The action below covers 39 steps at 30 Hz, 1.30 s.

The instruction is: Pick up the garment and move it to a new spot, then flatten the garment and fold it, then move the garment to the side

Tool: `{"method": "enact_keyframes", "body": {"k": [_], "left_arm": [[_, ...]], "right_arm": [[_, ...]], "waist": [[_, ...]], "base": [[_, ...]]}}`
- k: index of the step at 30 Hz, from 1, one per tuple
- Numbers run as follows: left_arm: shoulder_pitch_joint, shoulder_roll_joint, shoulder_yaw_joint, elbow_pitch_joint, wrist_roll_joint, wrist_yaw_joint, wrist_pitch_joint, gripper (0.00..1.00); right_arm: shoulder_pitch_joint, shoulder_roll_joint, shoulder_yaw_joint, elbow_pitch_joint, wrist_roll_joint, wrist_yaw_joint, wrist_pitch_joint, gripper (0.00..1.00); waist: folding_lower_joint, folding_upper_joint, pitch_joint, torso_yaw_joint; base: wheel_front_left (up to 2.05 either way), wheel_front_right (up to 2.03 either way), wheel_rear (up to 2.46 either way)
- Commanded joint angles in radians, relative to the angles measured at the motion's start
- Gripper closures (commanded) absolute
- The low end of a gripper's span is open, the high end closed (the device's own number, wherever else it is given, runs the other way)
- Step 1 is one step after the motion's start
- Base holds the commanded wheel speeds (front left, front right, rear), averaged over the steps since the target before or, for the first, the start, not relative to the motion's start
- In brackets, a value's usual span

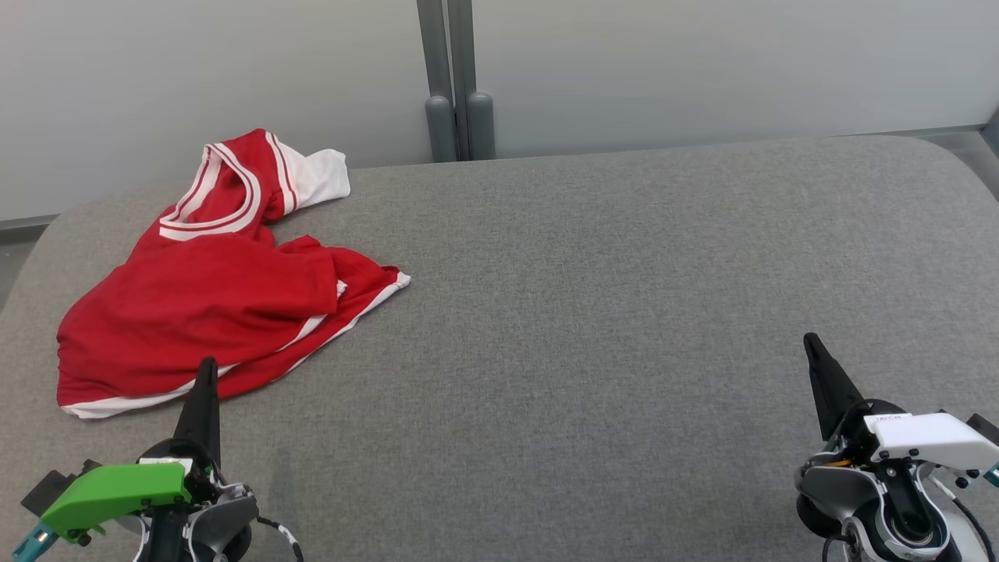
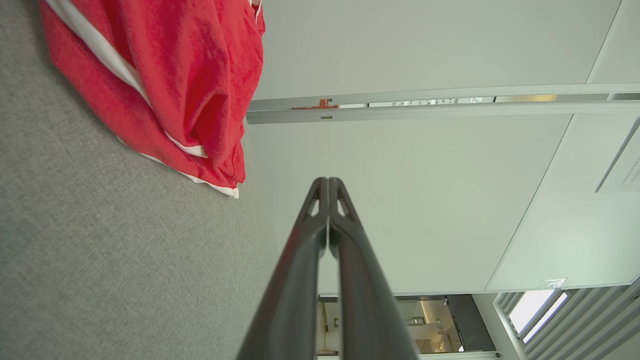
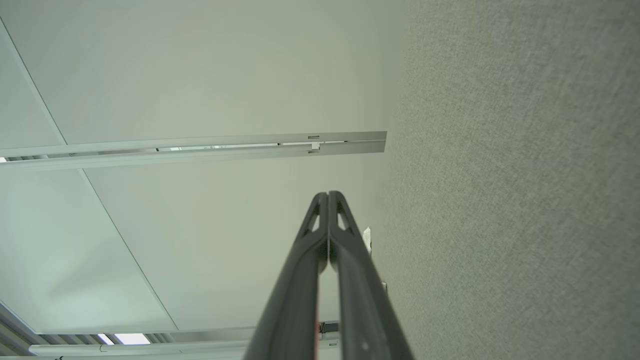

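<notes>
At the far left of the surface (image 1: 593,312) lay the red jersey (image 1: 211,304), crumpled in a loose heap rather than spread flat. Its white-striped V-neck pointed to the far side, one white-cuffed sleeve was flung toward the wall, and the white-edged hem trailed along the near side. The cloth looked thin and soft, likely to drape and slip when lifted.

Just near of that hem hovered the left hand (image 1: 207,371), its two long, dark, tapering fingers clenched together on nothing. It seemed parked at rest, the closer one for the pick-up.

The surface was grey, felt-like weave with rounded corners, probably grippy enough to drag at the cloth. Behind it stood two grey posts (image 1: 459,117) between smooth pale wall panels (image 1: 702,62).

At the near right, the right hand (image 1: 812,343) was likewise clenched and empty, well apart from the jersey.
</notes>
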Motion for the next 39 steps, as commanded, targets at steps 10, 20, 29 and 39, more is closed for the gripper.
{"method": "enact_keyframes", "body": {"k": [10,20,29,39], "left_arm": [[0.025,-0.005,-0.012,0.027,0.002,0.002,-0.012,0.00],[0.035,-0.004,-0.048,0.006,0.017,0.001,-0.061,0.00],[0.042,-0.003,-0.065,0.000,0.145,0.000,-0.101,0.00],[0.054,-0.001,-0.082,-0.009,0.444,0.003,-0.141,0.00]], "right_arm": [[0.028,0.008,0.008,0.023,0.000,0.000,-0.011,0.00],[0.046,0.007,0.040,-0.011,-0.053,0.000,-0.061,0.00],[0.053,0.003,0.060,-0.051,-0.295,0.000,-0.101,0.00],[0.061,-0.026,0.101,-0.106,-0.574,0.000,-0.141,0.00]], "waist": [[0.0000,-0.0001,0.000,0.000],[0.0000,-0.0001,0.000,0.001],[0.0000,-0.0001,0.000,-0.002],[0.0000,-0.0001,0.001,0.001]], "base": [[0.00,0.00,0.00],[0.00,0.00,0.00],[0.00,0.00,0.00],[0.00,0.00,0.00]]}}
